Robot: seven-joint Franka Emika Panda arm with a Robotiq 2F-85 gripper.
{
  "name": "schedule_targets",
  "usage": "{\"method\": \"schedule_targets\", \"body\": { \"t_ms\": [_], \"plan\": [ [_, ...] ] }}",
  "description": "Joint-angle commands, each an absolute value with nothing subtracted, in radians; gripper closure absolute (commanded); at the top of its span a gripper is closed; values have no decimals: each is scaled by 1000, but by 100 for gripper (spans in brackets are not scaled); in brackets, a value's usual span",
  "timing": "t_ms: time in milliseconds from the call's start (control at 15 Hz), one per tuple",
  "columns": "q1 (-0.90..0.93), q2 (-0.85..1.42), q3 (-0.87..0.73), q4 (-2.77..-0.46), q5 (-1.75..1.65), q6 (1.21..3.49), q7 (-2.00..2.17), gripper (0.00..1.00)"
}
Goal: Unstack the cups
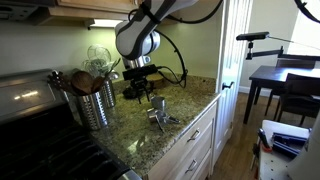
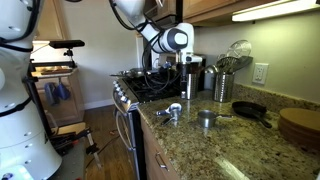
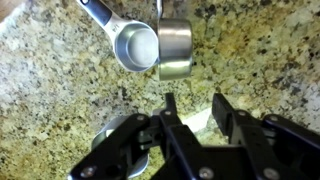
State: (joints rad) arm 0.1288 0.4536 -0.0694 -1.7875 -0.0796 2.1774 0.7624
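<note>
Metal measuring cups lie on the granite counter. In the wrist view one cup (image 3: 134,46) faces up with its handle toward the top left, and a second cup (image 3: 174,52) lies on its side, touching it. A third cup (image 3: 112,136) shows at the lower left, partly hidden by the gripper body. My gripper (image 3: 194,104) is open and empty, above the counter just below the pair. In both exterior views the gripper (image 1: 138,90) (image 2: 187,82) hangs over the cups (image 1: 158,111) (image 2: 175,110). One cup (image 2: 207,118) stands apart.
A metal utensil holder (image 1: 96,102) (image 2: 222,86) with a whisk and spoons stands near the wall. The stove (image 1: 30,125) (image 2: 148,86) adjoins the counter. A black pan (image 2: 250,110) and a round wooden board (image 2: 300,126) lie further along. The counter edge (image 1: 190,125) is close to the cups.
</note>
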Motion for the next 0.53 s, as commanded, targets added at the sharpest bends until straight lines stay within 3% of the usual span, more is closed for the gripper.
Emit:
{"method": "schedule_targets", "body": {
  "t_ms": [0, 267, 467],
  "plan": [
    [126, 445, -69, -1780, -94, 2143, 702, 25],
    [121, 435, -67, -1791, -79, 2147, 660, 2],
    [113, 426, -63, -1803, -62, 2150, 629, 0]
  ]
}}
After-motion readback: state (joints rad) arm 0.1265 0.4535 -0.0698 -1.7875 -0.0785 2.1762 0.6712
